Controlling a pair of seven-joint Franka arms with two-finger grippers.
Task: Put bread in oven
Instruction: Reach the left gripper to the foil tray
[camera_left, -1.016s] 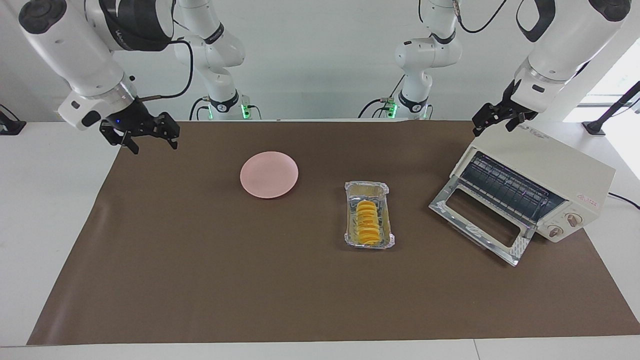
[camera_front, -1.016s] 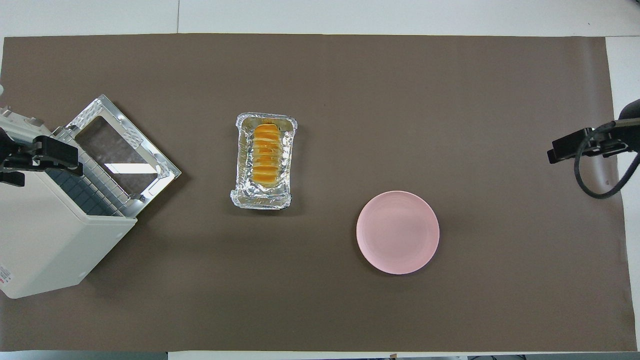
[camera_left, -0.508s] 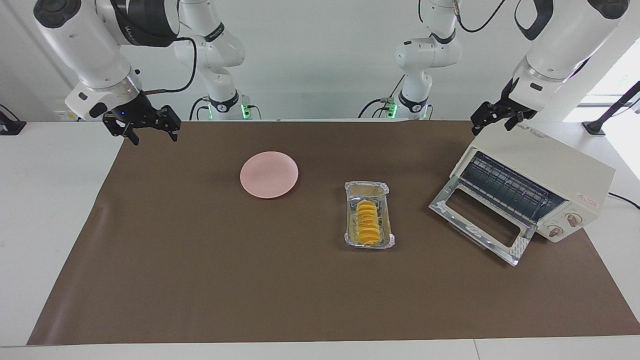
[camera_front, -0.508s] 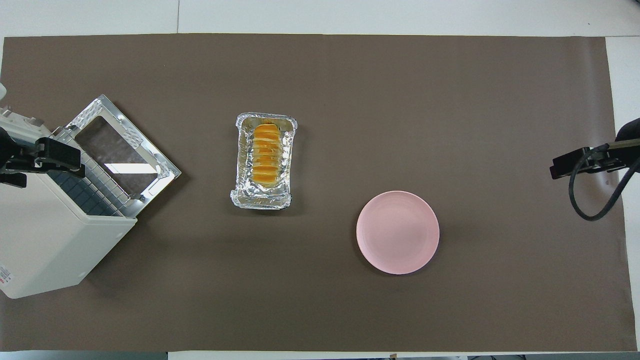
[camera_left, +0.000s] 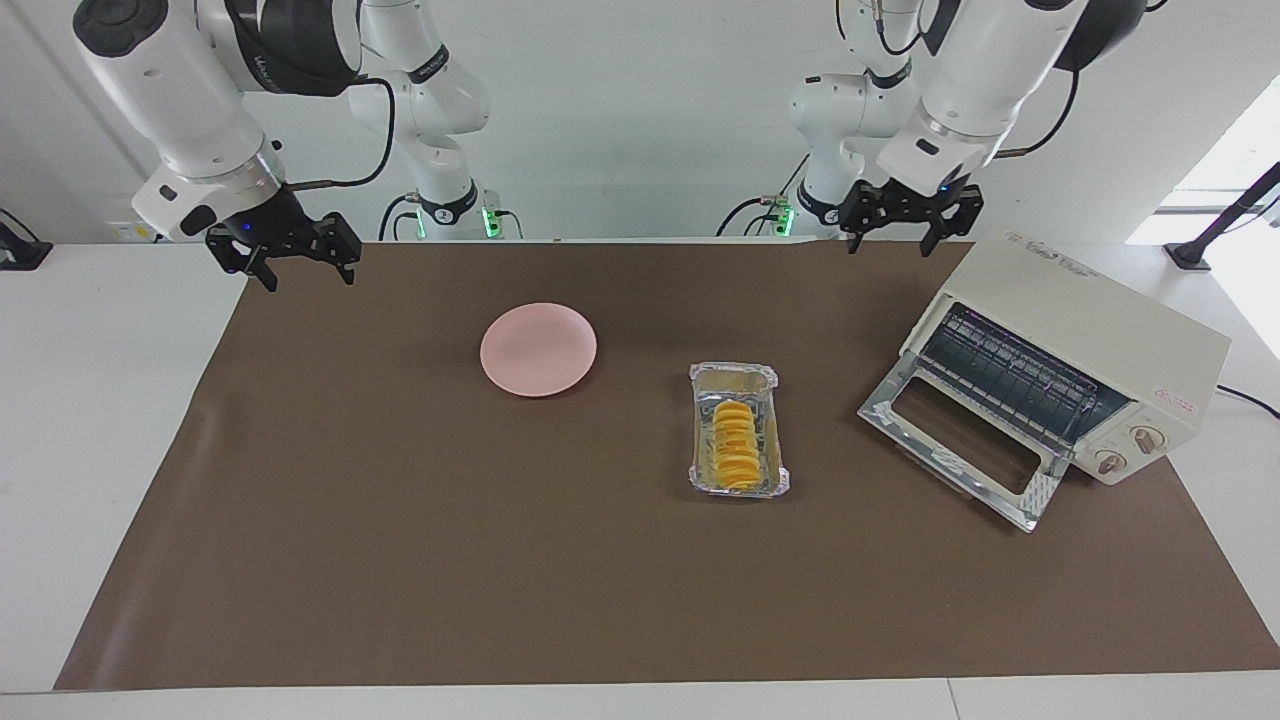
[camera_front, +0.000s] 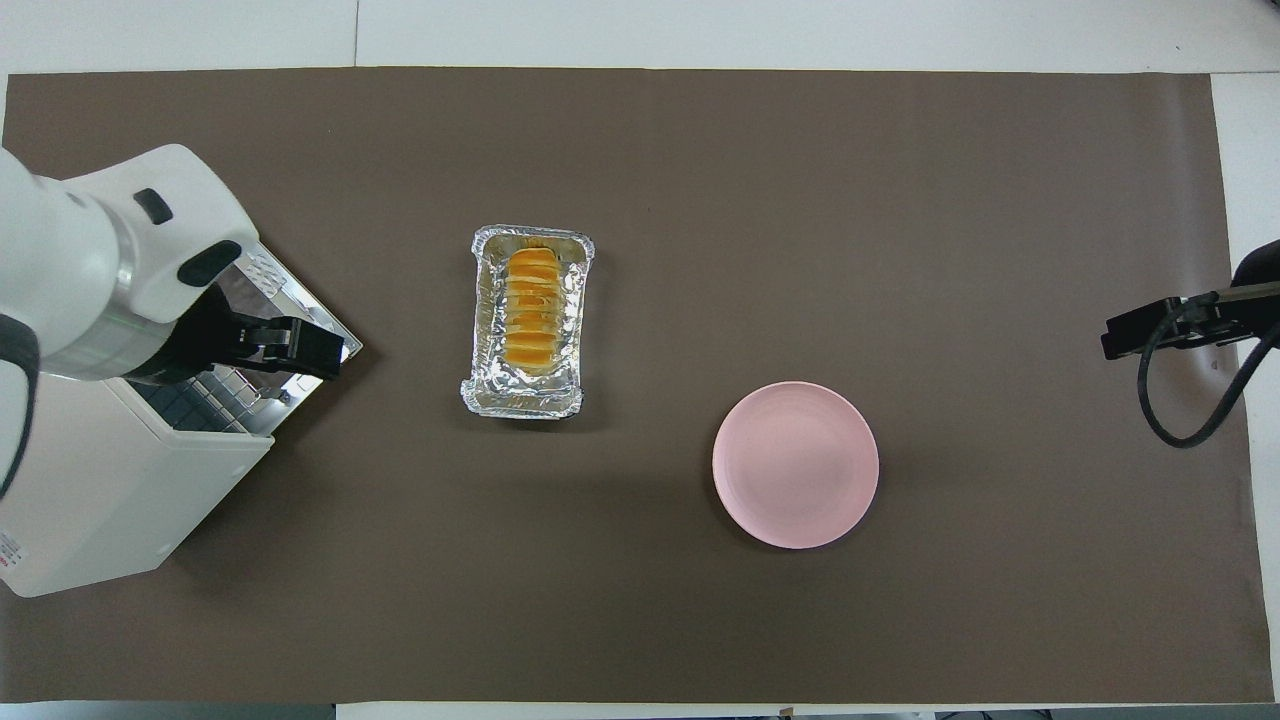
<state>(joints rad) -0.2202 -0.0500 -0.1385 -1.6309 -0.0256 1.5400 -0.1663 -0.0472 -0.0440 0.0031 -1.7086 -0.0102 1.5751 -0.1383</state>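
From above, the left arm's white wrist covers part of the oven's (camera_front: 110, 500) dropped door, but a good part of its shiny frame still shows; the oven itself runs off the edge of that view. The right claw (camera_front: 1125, 333) shows there only as a dark tip with a looping cable, the rest cut off. The left claw (camera_left: 909, 226) hangs in the air, fingers spread apart and holding nothing, over the brown mat (camera_left: 400, 520) beside the oven's top, on the side toward the right arm's end. A second ago it hung over the oven's top corner, so it has swung out toward the middle of the surface. The right claw (camera_left: 297, 262), also spread and empty, has drawn back a little at its own end. The bread (camera_left: 736, 445) lies unmoved in the foil tray (camera_left: 772, 440), well below the left claw and beside the open oven (camera_left: 1090, 350); the pink plate (camera_left: 538, 349) sits between tray and right claw.
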